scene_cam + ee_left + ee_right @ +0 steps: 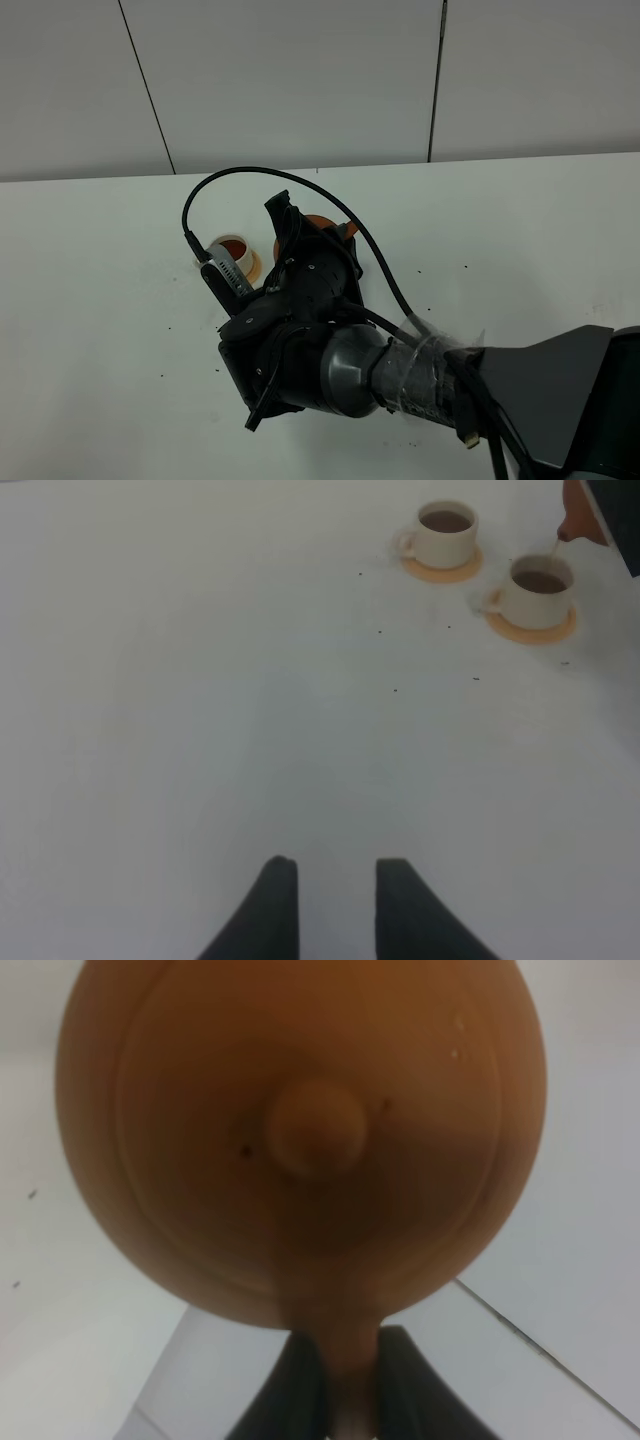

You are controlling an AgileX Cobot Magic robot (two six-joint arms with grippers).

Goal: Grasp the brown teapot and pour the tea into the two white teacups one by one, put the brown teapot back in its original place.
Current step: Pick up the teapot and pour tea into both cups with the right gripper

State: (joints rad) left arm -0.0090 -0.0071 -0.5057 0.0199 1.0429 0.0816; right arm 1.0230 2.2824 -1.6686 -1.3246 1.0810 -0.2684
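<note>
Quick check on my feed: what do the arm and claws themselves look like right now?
The right arm is black with a rounded dark-grey metallic joint. A thin black cable loops above it, and clear tape wraps the forearm. Both the right claw and the left claw show two matte black, tapered fingers.

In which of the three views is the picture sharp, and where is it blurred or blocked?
Exterior high view: evenly lit, but the dark right arm blocks most of the brown teapot and one teacup. Left wrist view: soft, flat light; both white teacups are fairly clear, with faint shadows. Right wrist view: the teapot fills the frame, too close, out of focus.
</note>
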